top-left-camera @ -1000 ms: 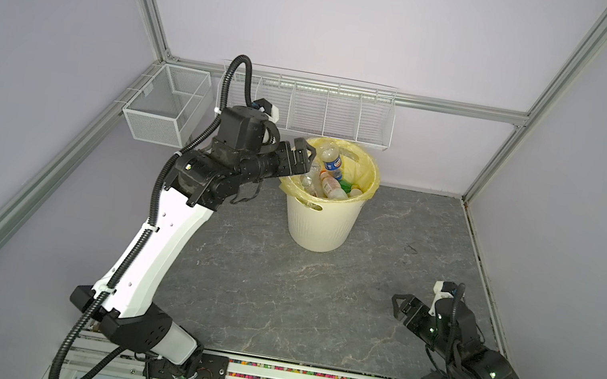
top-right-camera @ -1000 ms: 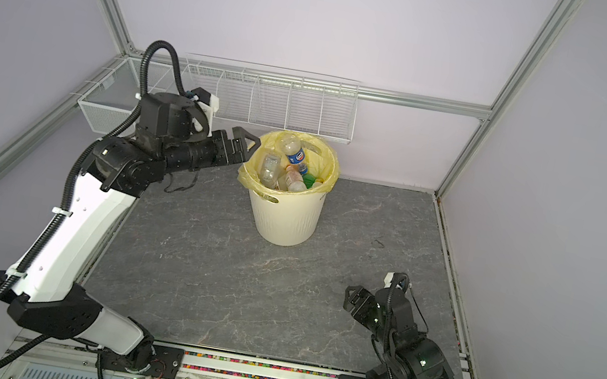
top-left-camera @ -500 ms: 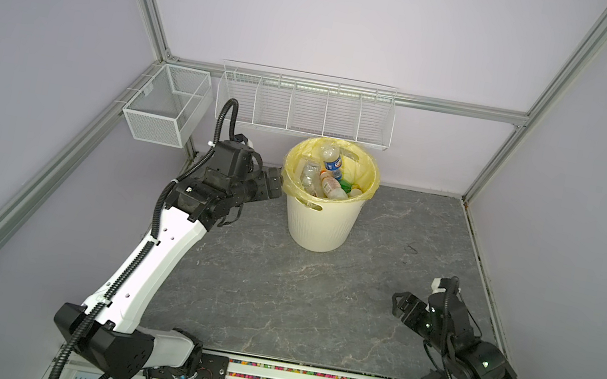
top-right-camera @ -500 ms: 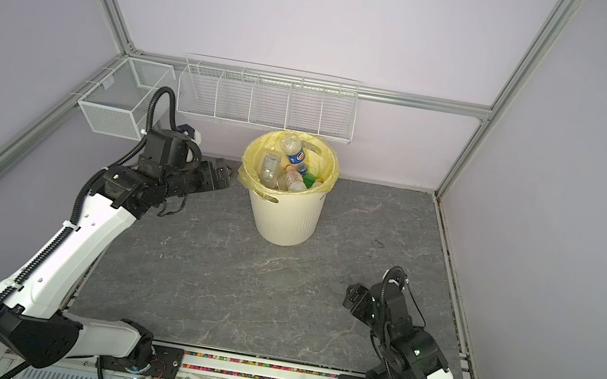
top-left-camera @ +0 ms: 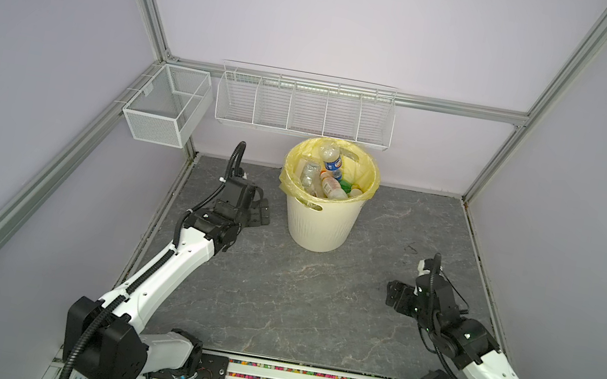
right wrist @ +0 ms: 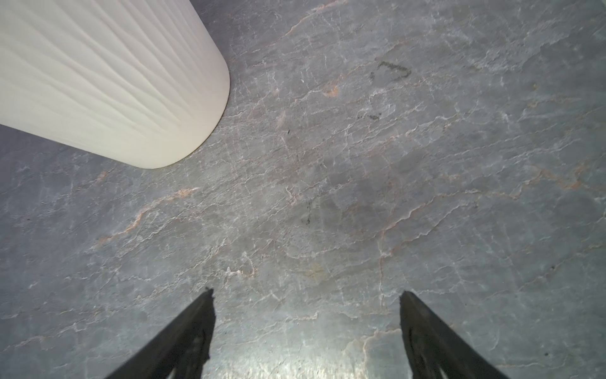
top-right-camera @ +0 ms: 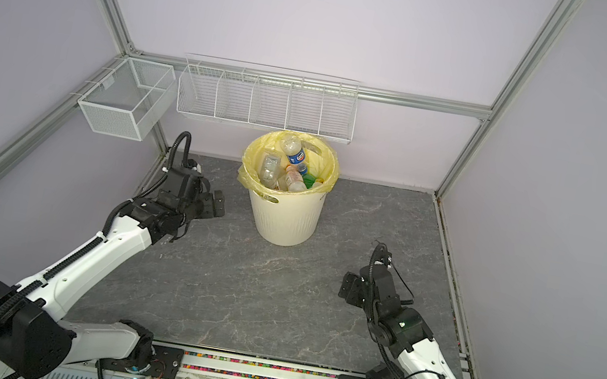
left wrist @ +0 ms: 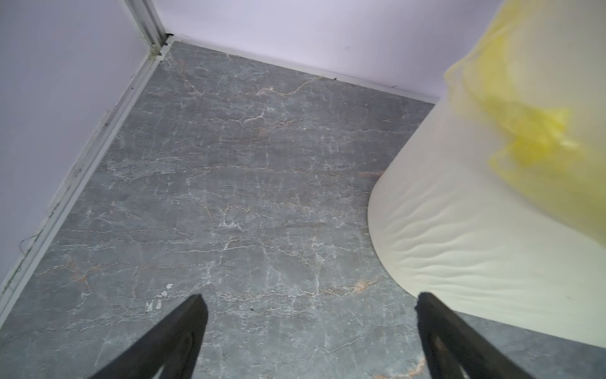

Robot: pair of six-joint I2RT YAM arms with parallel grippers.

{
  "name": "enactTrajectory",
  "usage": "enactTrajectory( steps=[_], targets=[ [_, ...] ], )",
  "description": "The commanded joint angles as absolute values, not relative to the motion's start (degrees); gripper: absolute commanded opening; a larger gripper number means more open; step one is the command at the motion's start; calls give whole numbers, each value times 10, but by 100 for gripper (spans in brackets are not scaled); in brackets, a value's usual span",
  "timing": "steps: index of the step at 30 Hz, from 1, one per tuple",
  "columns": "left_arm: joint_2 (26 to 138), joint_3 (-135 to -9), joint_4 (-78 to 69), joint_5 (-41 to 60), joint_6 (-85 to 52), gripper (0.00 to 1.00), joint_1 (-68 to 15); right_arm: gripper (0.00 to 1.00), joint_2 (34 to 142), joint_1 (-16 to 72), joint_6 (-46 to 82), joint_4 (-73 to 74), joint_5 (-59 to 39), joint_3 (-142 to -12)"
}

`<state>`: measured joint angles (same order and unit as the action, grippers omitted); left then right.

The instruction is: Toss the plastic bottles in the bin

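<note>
I see bottles (top-left-camera: 330, 180) piled inside bin (top-left-camera: 318, 227), upper centre, in both top views; wrist views catch only its wall. Spread wide, holding nothing: left gripper (left wrist: 308, 303), right gripper (right wrist: 306, 295).

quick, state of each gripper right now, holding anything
left gripper: open, nothing between the jaws
right gripper: open, nothing between the jaws

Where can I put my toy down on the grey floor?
The grey floor between the bin, the front rail and the right end effector is bare. So is the back right corner beside the bin. Crowded: the bin, full of bottles, and the gap by the left end effector.
</note>
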<state>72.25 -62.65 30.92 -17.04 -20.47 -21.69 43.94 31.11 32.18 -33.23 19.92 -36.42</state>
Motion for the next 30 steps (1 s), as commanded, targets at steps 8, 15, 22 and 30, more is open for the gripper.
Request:
enactTrajectory(
  steps=[8,15,22,30],
  targets=[
    [752,-599,231,-297,-119,99,-187,91,498,306,218,-244,331,-381],
    [740,-510,137,-362,-100,100,-149,89,542,285,191,-222,353,-397],
    [776,-457,70,-437,-154,100,-128,92,522,250,216,-131,399,-360],
    [789,-361,-143,-485,-135,100,-119,89,561,195,182,-112,435,-353]
  ],
)
